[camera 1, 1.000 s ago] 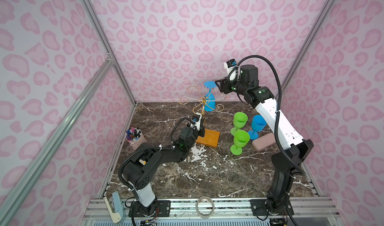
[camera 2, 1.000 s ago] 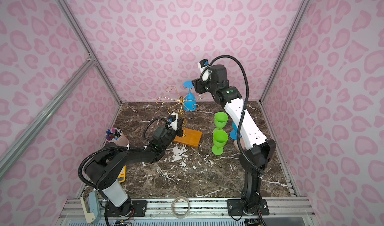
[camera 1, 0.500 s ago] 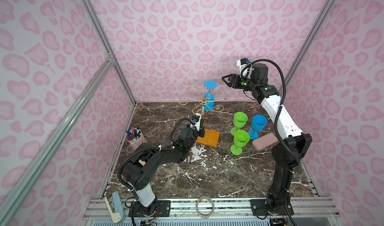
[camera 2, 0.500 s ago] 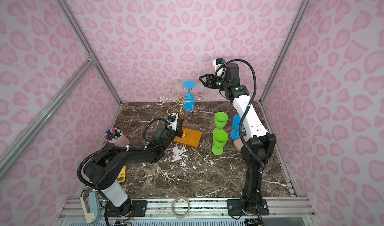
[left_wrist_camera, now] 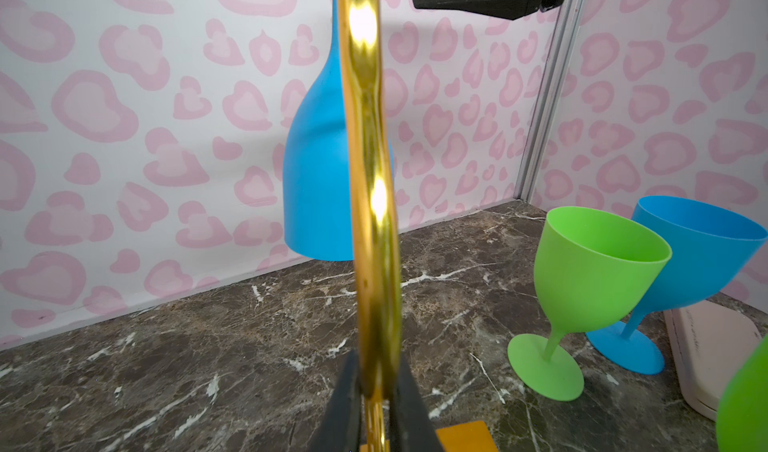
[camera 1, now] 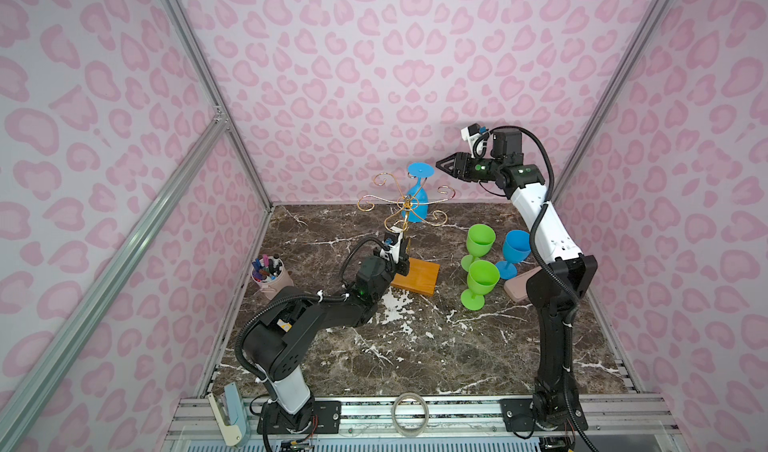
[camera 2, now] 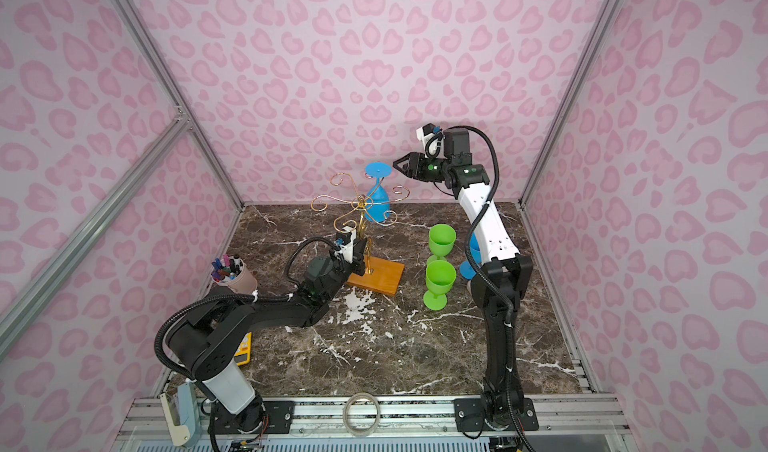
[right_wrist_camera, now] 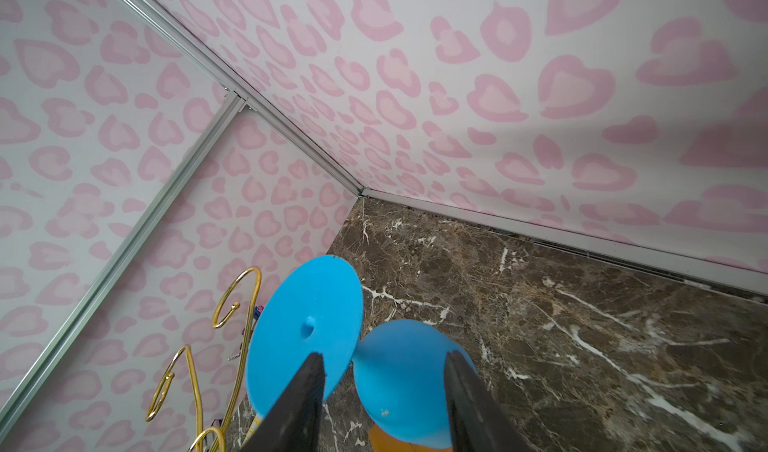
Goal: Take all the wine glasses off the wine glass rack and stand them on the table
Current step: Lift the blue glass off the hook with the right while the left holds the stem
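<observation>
While the left pincer (left_wrist_camera: 376,371) clamps the post of the wine glass rack (left_wrist_camera: 370,180), the blue wine glass (camera 1: 417,207) hangs upside down from a far arm, and the right pincer (camera 1: 441,166), jaws apart and empty, hovers just right of its foot (camera 1: 420,169); a misaligned close could knock the glass onto the tabletop (camera 1: 415,346)

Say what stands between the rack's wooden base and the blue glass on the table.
The near green glass and far green glass, both upright, in a top view.
</observation>
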### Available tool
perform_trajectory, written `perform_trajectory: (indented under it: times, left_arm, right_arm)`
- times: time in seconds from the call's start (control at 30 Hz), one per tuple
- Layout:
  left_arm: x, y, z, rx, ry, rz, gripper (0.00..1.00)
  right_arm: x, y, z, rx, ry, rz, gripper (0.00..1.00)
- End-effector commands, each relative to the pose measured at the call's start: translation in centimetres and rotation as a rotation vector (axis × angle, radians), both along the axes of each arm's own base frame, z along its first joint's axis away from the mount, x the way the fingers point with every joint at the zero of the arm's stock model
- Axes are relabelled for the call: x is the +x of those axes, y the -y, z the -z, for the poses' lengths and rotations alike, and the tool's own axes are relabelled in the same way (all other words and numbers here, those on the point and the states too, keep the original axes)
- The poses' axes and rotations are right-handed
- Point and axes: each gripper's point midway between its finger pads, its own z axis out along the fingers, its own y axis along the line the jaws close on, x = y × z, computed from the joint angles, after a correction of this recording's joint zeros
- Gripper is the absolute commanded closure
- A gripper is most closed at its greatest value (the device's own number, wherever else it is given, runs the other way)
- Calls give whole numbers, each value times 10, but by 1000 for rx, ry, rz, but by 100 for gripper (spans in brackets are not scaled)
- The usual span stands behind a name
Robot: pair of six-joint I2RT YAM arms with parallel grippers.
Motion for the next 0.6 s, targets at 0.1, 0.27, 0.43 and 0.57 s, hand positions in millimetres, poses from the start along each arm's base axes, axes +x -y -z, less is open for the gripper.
perform_trajectory:
  times: [0.1,0.27,0.43,0.57]
  left_arm:
    - [-2,2,5,2,-29,12,97]
    - [-1,2,5,4,-31,10,97]
    - [-1,1,5,7,-31,9,97]
    - [-1,2,5,11,-31,10,97]
  right_arm:
    - [-2,-11,-5,84,-23,-68,52]
    - [-2,-17,-3,118,-46,-96,53]
    - [-2,-22,-4,130,-45,-114,54]
    - [0,-27,0,140,-59,-129,56]
